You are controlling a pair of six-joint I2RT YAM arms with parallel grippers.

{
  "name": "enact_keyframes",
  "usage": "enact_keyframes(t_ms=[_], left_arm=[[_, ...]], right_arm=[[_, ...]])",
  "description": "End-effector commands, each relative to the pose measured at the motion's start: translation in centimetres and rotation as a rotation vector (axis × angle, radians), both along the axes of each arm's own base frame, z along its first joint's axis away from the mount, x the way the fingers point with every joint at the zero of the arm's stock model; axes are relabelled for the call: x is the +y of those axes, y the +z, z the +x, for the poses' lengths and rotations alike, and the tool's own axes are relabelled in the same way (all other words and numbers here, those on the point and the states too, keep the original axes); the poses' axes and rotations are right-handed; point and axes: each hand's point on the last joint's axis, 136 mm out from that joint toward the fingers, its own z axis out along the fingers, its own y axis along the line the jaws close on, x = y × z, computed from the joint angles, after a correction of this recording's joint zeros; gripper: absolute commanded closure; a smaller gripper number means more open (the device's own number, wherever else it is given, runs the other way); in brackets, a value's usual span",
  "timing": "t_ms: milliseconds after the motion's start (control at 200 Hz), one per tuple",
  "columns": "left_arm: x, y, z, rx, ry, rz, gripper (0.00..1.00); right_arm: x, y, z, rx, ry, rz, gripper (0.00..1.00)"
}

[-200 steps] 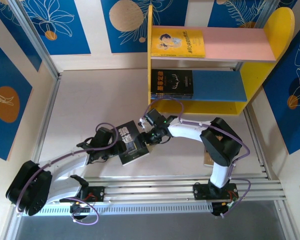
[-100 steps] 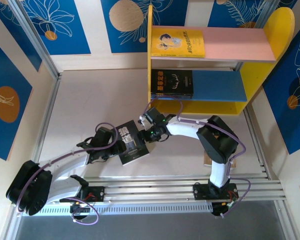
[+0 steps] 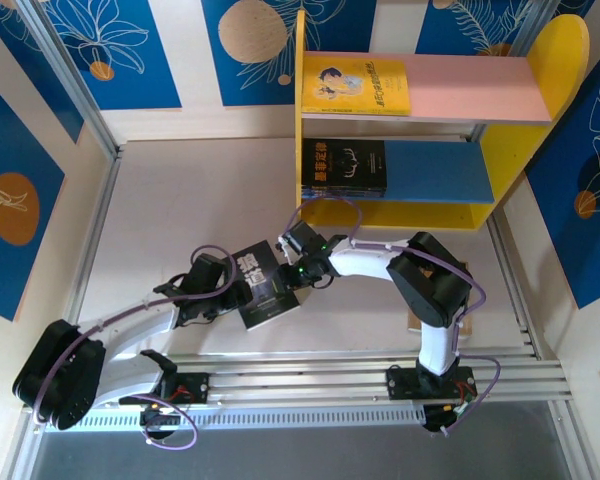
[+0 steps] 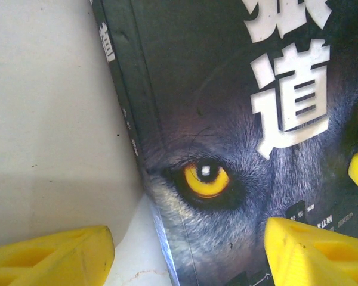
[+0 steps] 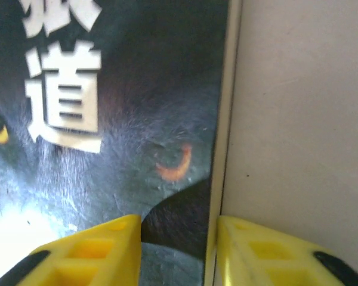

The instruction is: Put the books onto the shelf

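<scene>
A dark book with a wolf cover and white Chinese title point(image 3: 263, 285) lies on the table between both grippers. My left gripper point(image 3: 238, 288) is open, and its yellow fingers point(image 4: 48, 256) straddle the book's spine side point(image 4: 227, 119). My right gripper point(image 3: 292, 272) is closing. One of its fingertips point(image 5: 89, 256) is over the cover point(image 5: 137, 89), the other beside the page edge. On the shelf point(image 3: 470, 88), a yellow cartoon book point(image 3: 357, 86) lies on the pink upper board. A dark book point(image 3: 343, 166) lies on the blue lower board point(image 3: 430, 170).
The shelf's yellow side panels stand at the back right, one of them rounded. A brown sliver point(image 3: 411, 319) shows under the right arm's elbow. Metal rails run along the table's near edge point(image 3: 310, 375) and sides. Bare tabletop point(image 3: 190, 200) stretches left of the shelf.
My right gripper has edged a little left onto the wolf book's right edge. The left gripper and the book have stayed put.
</scene>
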Motion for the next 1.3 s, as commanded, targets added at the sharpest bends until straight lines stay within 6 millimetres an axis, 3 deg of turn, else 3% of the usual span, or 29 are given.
enact_keyframes(t_ms=[0, 230, 455, 565, 790, 921, 1296], left_arm=[[0.0, -1.4, -0.1, 0.023, 0.001, -0.005, 0.28], [-0.2, -1.8, -0.1, 0.031, -0.002, -0.004, 0.28], [-0.9, -1.5, 0.5, 0.011, -0.01, -0.039, 0.28], [-1.8, 0.2, 1.3, -0.047, -0.013, -0.1, 0.29], [-2.8, 6.5, 2.5, -0.231, -0.011, -0.239, 0.29], [-2.1, 7.8, 2.2, -0.246, 0.0, -0.218, 0.29], [-1.9, 5.2, 2.1, -0.166, 0.004, -0.163, 0.35]], right_arm=[[-1.5, -5.8, -3.5, 0.118, 0.019, -0.099, 0.68], [-1.4, -6.3, -3.8, 0.193, -0.018, -0.016, 0.76], [-1.6, -6.6, -4.2, 0.288, -0.061, 0.1, 0.78], [-1.6, -6.8, -4.7, 0.309, -0.05, 0.109, 0.78], [-1.5, -6.8, -5.1, 0.329, -0.039, 0.116, 0.78], [-1.3, -6.6, -4.9, 0.328, -0.033, 0.121, 0.78], [-1.2, -5.6, -4.7, 0.306, -0.024, 0.125, 0.73]])
